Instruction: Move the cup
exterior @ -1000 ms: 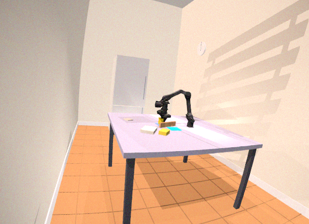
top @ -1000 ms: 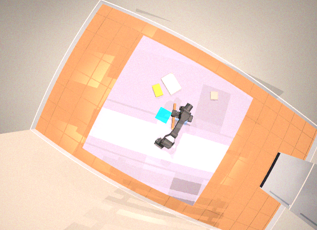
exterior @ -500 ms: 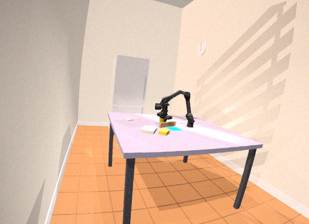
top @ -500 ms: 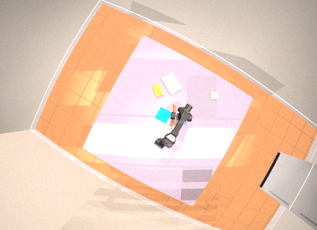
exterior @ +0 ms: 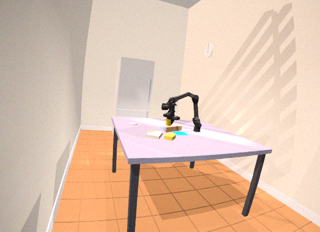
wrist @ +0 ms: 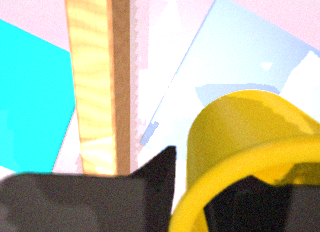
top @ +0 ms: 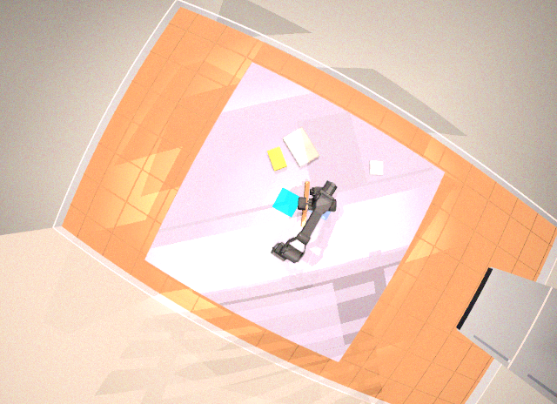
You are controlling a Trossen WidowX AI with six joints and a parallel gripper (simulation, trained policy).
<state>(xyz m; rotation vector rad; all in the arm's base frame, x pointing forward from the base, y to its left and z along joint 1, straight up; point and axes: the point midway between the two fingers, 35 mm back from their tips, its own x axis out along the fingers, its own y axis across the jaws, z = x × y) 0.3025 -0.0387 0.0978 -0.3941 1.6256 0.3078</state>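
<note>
Yellow cup (exterior: 168, 121) (wrist: 240, 127) (wall pinched) in end effector (exterior: 171, 119) (wrist: 192, 189).

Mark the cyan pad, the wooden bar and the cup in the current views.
cyan pad (top: 285, 202) (exterior: 180, 133) (wrist: 32, 99): top, exterior, wrist; upper surface
wooden bar (top: 306, 191) (exterior: 173, 129) (wrist: 95, 82): top, top edge; exterior, side face; wrist, top edge
cup (exterior: 168, 122) (wrist: 235, 124): exterior, wrist; outer wall

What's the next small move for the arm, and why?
I'd lift the yellow cup a little higher, kept level, before moving sideways: the pincer grips its wall, and the wooden barrier stands between it and the cyan pad. Whether it already clears the barrier's top, I can't tell.
</note>
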